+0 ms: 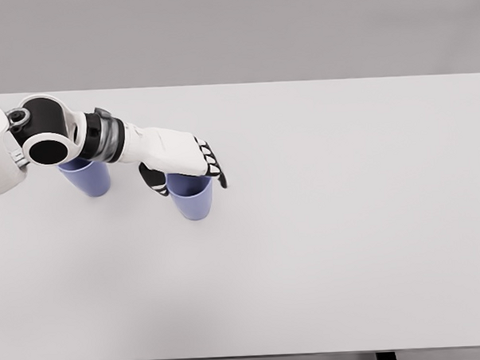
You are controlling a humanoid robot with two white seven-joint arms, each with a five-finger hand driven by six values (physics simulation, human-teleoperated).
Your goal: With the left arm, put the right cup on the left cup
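Observation:
Two blue-violet cups stand upright on the white table (329, 224). The left cup (90, 180) is at the far left, its rim hidden under my left forearm. The right cup (192, 201) stands a little nearer the middle. My left hand (190, 184) hovers over its rim, palm down. The black-tipped thumb (154, 181) hangs at the cup's left side and the fingers (214, 166) at its right. They are only slightly curled and straddle the rim without clearly clamping it. The cup's mouth is partly hidden by the palm.
The left arm's shoulder and elbow joint (43, 131) fill the upper left corner, above the left cup. The table's far edge runs across the top and its front edge along the bottom.

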